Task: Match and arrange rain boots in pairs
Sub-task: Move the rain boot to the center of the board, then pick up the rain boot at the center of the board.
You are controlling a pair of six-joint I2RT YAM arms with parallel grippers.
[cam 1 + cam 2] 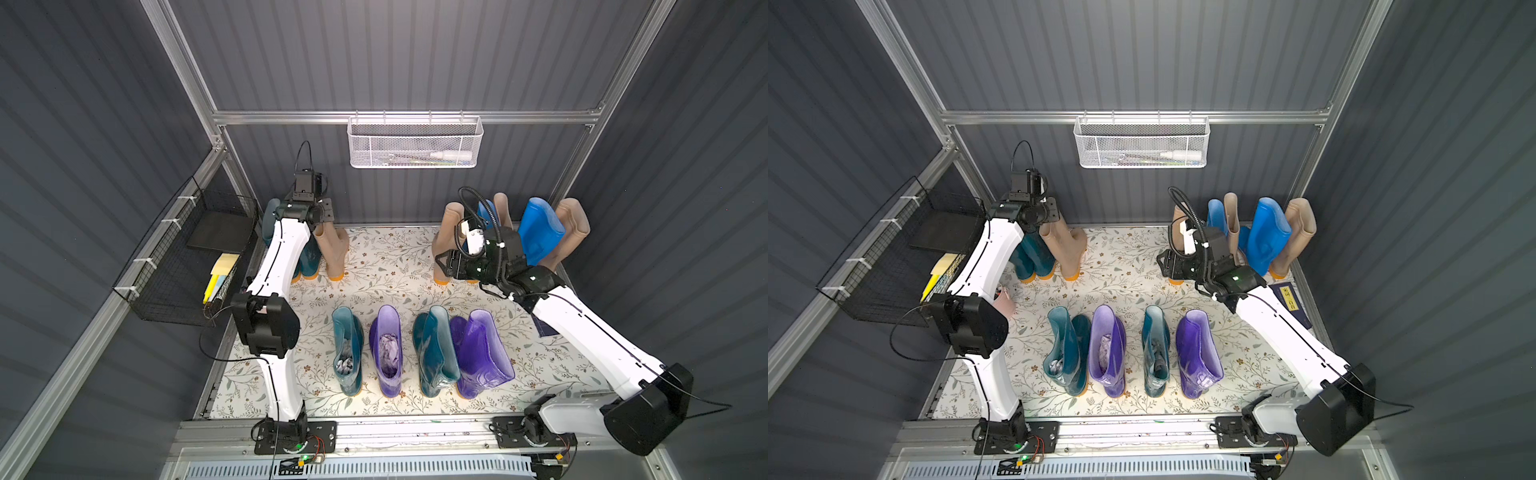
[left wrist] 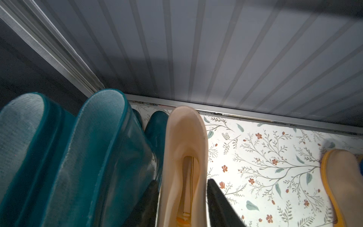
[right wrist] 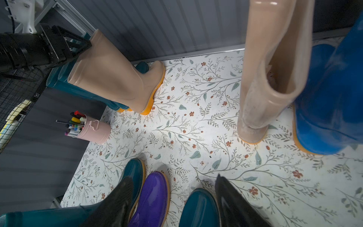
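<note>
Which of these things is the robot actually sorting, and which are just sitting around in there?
Part of the job:
- teal boots
- purple boots
- beige boots
- blue boots

Just lying about:
- white mesh basket on the back rail
- black wire basket on the side wall
- pink pen pot
- dark booklet
</note>
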